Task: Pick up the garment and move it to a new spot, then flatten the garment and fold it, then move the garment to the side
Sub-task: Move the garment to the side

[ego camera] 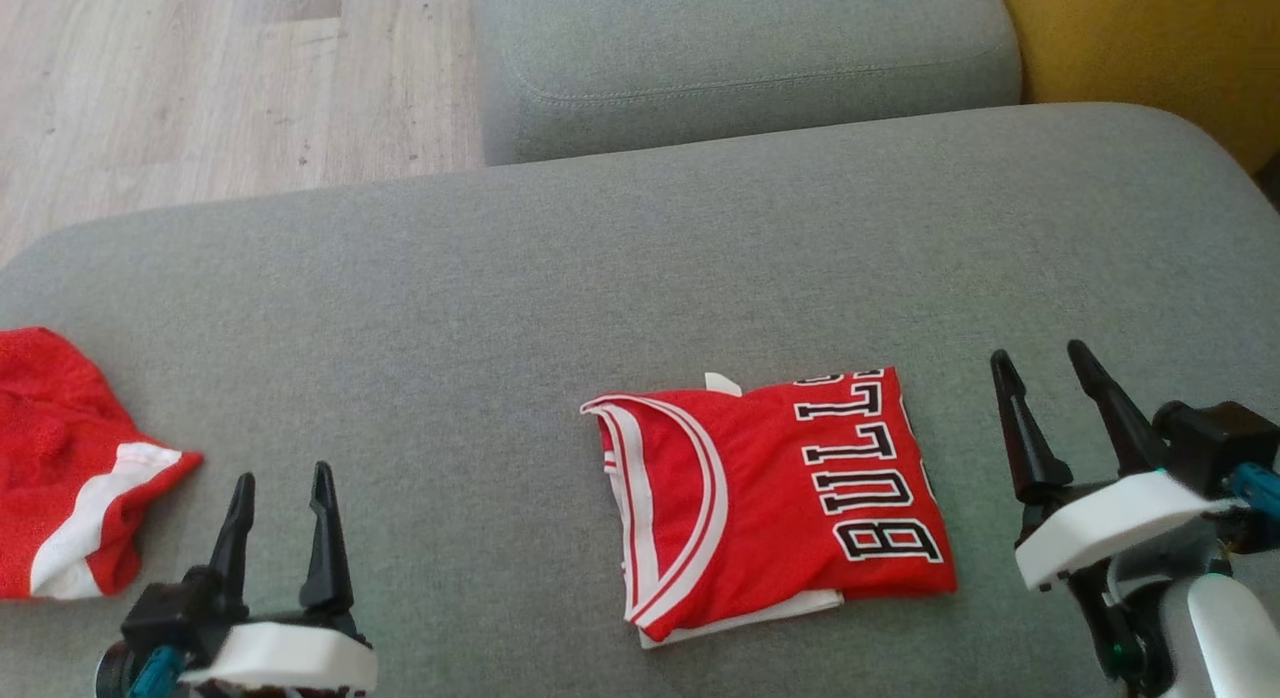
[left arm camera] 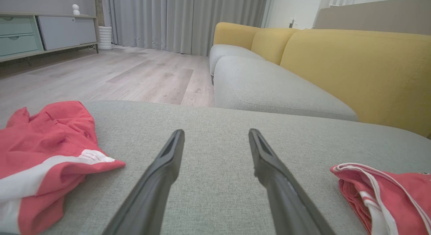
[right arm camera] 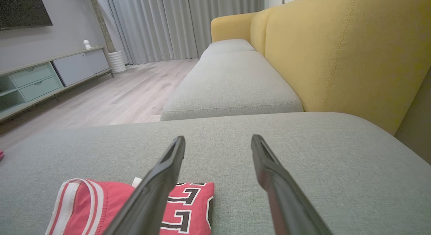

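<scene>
Jersey: I see it (ego camera: pixel 770 498) folded into a flat red block on the near grey cushion (ego camera: pixel 480 278). It is right of the middle, between my two pairs of jaws and nearer the right pair, touching neither.
Left jaws: open and empty, with the dark fingers (ego camera: pixel 322 523) standing apart above bare cushion at the lower left.
Right jaws: open and empty, with the fingers (ego camera: pixel 1025 428) just beside the jersey's lettered edge but clear of it.
Head view adds: the whole jersey from above, its white-trimmed neckline to the left and black-and-white letters running sideways to the right. A small white tag pokes out at the far edge.
Left wrist view adds: the jersey's neckline end (left arm camera: pixel 387 194) low at the right, and the crumpled shorts (left arm camera: pixel 43 144) with a white stripe at the left. Bare cushion lies between the fingers.
Right wrist view adds: the lettered corner of the jersey (right arm camera: pixel 192 204) partly behind my left-hand finger, and a dark screen (right arm camera: pixel 23 7) on the wall.
Both wrist views add: yellow backrests (right arm camera: pixel 336 49), grey curtains (left arm camera: pixel 185 19), and a low cabinet (left arm camera: pixel 40 33) with two green drawers.
Count, garments: two, both red and white. The shorts (ego camera: pixel 70 468) are at the cushion's left end, well apart from the jersey.
Count, cushions: three grey ones, the middle one (ego camera: pixel 740 68) butting against the near one.
Count, fingers: four, two per pair of jaws.
Floor: pale wood (ego camera: pixel 200 78) beyond the cushions.
</scene>
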Controlling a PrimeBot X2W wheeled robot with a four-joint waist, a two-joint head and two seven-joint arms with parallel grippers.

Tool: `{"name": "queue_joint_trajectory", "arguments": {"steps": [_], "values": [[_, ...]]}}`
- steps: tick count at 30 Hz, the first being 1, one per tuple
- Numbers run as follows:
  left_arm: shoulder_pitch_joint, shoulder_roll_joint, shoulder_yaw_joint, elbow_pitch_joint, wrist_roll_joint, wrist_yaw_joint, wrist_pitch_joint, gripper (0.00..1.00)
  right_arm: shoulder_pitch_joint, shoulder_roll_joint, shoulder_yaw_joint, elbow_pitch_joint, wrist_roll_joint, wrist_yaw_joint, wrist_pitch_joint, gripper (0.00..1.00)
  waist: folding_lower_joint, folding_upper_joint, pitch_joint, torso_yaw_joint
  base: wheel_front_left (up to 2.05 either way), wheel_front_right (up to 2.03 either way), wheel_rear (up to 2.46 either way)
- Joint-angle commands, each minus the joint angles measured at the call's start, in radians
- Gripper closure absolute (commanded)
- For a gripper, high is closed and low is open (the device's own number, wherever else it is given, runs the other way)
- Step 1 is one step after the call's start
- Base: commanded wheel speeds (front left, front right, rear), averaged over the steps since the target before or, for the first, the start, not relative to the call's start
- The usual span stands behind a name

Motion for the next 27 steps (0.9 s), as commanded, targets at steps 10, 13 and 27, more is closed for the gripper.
{"name": "queue_joint_trajectory", "arguments": {"steps": [10, 13, 27], "values": [[-0.059, 0.03, 0.028, -0.056, 0.01, 0.015, 0.01, 0.0, -0.085, -0.003, 0.055, -0.008, 0.038, 0.007, 0.072, 0.0, 0.0, -0.0001, 0.037, 0.006, 0.0, 0.0, 0.0], [-0.082, 0.034, 0.021, -0.063, 0.016, 0.015, 0.017, 0.0, -0.119, -0.01, 0.086, 0.032, 0.058, 0.007, 0.17, 0.0, 0.0, -0.0001, 0.06, 0.012, 0.0, 0.0, 0.0], [-0.165, 0.023, -0.017, -0.05, 0.032, 0.005, 0.024, 0.0, -0.209, -0.003, 0.159, 0.311, 0.067, 0.007, 0.444, 0.0, 0.0, -0.0001, 0.146, 0.043, 0.0, 0.0, 0.0]]}}
